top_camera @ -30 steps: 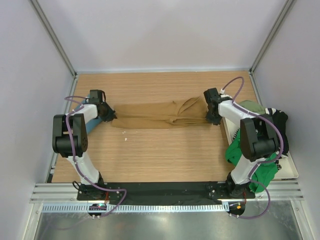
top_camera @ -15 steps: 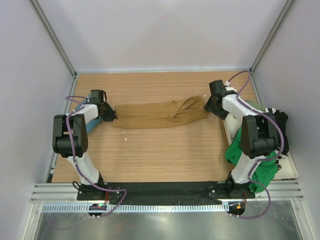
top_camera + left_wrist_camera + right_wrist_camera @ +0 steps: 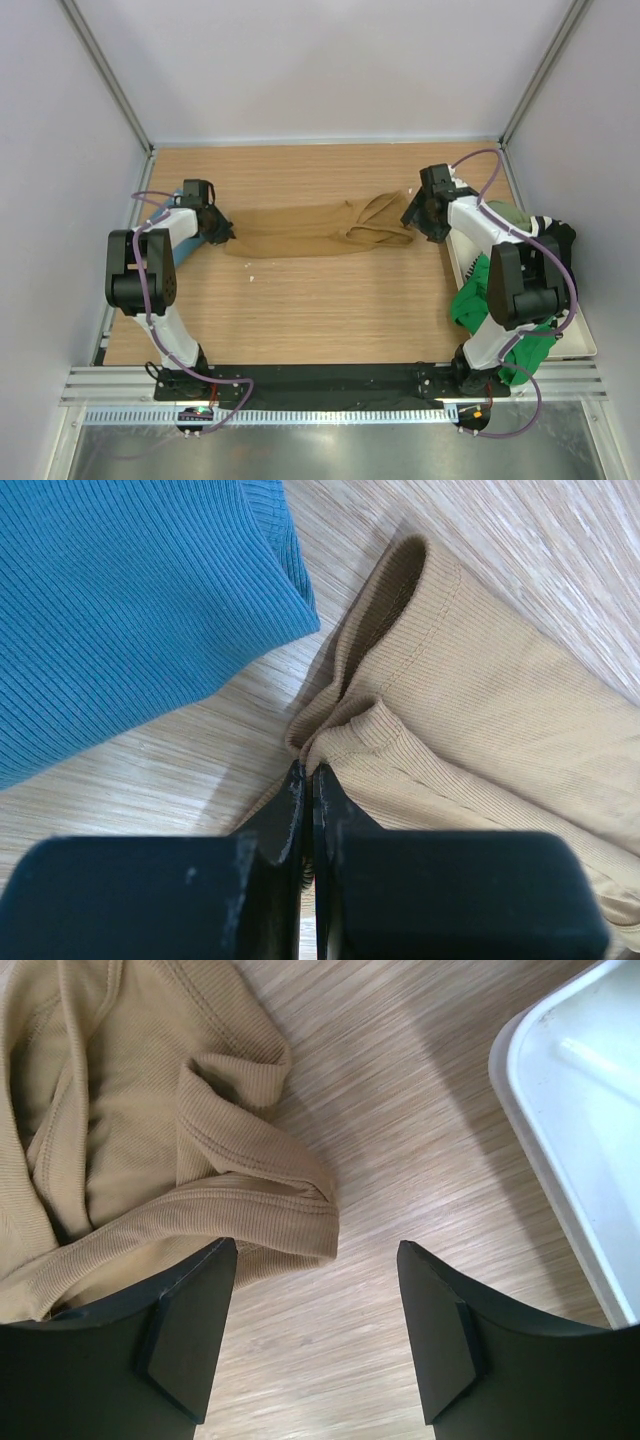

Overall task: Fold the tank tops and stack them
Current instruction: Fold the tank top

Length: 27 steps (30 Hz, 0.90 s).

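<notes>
A tan tank top [image 3: 310,230] lies stretched in a long band across the table. My left gripper [image 3: 222,232] is shut on its left end; in the left wrist view the fingers [image 3: 308,770] pinch a fold of the tan cloth [image 3: 470,700]. A teal tank top [image 3: 120,600] lies just beside it, partly under the left arm [image 3: 183,250]. My right gripper [image 3: 415,222] stands open over the wood next to the tan strap end [image 3: 250,1190], holding nothing; its fingertips [image 3: 315,1245] are wide apart.
A white tray [image 3: 580,340] at the right edge holds a green tank top [image 3: 480,300], a black one [image 3: 560,245] and an olive one [image 3: 500,212]. The tray's rim [image 3: 560,1110] is close to the right gripper. Walls enclose the table.
The right gripper has opened and let go of the tan top's strap end, then drawn back a little. That end now lies slack on the table. The left gripper has stayed shut and still.
</notes>
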Available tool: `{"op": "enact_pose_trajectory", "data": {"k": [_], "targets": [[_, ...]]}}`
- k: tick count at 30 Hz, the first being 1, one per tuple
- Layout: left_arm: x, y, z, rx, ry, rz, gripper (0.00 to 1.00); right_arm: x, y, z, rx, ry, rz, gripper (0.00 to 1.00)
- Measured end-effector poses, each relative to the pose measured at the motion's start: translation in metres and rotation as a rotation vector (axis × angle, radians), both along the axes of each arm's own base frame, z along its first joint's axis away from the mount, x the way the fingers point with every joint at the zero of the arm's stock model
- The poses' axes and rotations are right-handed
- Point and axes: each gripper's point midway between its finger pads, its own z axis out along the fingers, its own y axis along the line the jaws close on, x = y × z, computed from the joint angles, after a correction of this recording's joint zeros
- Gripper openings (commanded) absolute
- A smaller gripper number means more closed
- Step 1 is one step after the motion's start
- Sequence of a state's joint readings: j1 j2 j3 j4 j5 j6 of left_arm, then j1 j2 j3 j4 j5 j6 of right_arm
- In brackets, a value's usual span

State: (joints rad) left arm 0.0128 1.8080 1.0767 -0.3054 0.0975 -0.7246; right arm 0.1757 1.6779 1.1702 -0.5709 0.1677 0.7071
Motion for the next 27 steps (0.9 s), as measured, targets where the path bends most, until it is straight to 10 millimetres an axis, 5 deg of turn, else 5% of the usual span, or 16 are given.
{"op": "enact_pose_trajectory", "data": {"k": [7,17,27], "targets": [[-0.002,0.001,0.0,0.005,0.005,0.002,0.0,-0.002,0.019,0.004,0.056,-0.039,0.112,0.54],[-0.004,-0.007,0.002,0.02,0.008,-0.015,0.0,-0.016,0.14,0.03,0.214,-0.127,0.541,0.66],[-0.006,-0.01,0.005,0.026,0.005,-0.024,0.0,0.003,0.166,0.004,0.316,-0.113,0.569,0.61]]}}
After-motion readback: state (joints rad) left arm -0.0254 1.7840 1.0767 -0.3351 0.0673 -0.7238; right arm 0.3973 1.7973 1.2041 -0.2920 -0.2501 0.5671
